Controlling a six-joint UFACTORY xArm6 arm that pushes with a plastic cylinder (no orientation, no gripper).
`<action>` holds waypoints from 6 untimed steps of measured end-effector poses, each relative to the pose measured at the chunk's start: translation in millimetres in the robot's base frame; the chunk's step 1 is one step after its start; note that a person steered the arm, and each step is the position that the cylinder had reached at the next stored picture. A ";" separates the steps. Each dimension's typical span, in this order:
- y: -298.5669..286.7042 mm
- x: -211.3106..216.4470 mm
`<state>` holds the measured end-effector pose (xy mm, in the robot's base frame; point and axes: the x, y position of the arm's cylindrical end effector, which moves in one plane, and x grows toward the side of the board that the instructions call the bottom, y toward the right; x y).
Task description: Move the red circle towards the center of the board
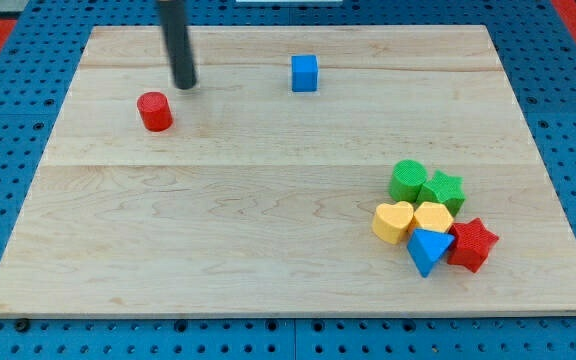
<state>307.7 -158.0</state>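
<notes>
Red circle [154, 111], a short upright cylinder, in the upper left part of the wooden tabletop [228, 230], well off the board's centre toward the view's left and top. My tip [185, 85], the lower end of the straight dark rod, stands just beside the red circle, toward the view's top and slightly to the view's right of it; a narrow strip of bare wood shows between the two, so they appear apart rather than touching. The tool is a plain rod with no jaws: it grasps nothing, and no block rests against it. Blue cube [305, 72], alone near the view's top, to the view's right of my tip and well apart from it. Remaining blocks, gathered in a tight cluster at the view's lower right, far from the red circle: green cylinder [407, 181] touching green star [443, 189] on its right; below these, yellow heart [393, 221] beside a second yellow block [433, 216], whose exact shape cannot be made out; lowest, blue triangle [429, 249] pressed against red star [471, 243] at the cluster's right edge. The tabletop lies on a blue perforated base [8, 150] visible on all sides.
</notes>
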 end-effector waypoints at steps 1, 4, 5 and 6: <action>-1.2 30.3; -25.9 73.1; -11.0 111.2; 36.7 124.3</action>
